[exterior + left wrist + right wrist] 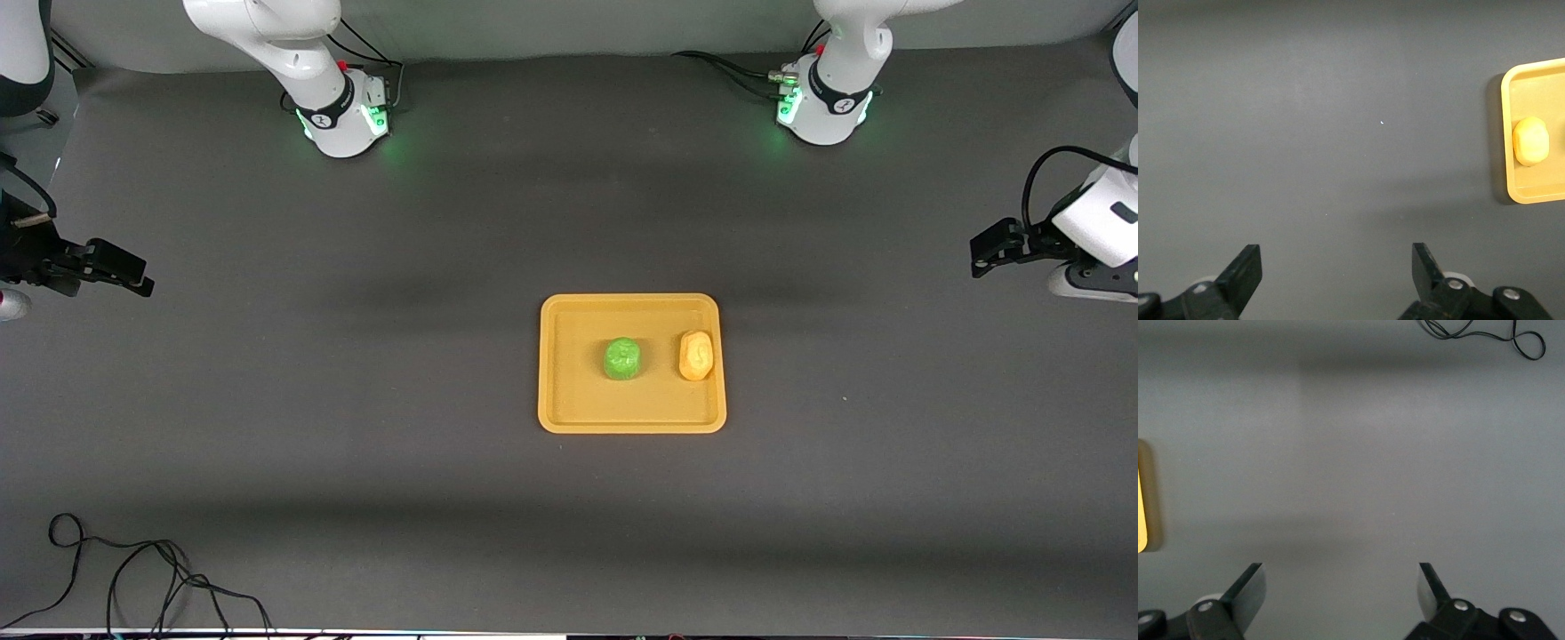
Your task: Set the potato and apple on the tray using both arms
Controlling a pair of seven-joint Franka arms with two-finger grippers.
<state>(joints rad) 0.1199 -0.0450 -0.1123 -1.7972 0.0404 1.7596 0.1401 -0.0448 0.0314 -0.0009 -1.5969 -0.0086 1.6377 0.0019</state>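
The yellow-orange tray (569, 418) lies in the middle of the table. The green apple (623, 358) sits on it near its centre. The yellow-tan potato (696, 355) lies on the tray beside the apple, toward the left arm's end. My left gripper (981, 258) hangs open and empty over bare table at the left arm's end; the left wrist view shows it (1337, 267) with the potato (1530, 141) and the tray's corner (1538, 195) well apart from it. My right gripper (140, 283) is open and empty over bare table at the right arm's end, shown in its wrist view (1340, 587) with a sliver of tray (1141, 500).
A loose black cable (133, 578) lies on the table near the front camera toward the right arm's end, also in the right wrist view as a cable loop (1485, 332). The dark grey tabletop (356, 373) spreads round the tray.
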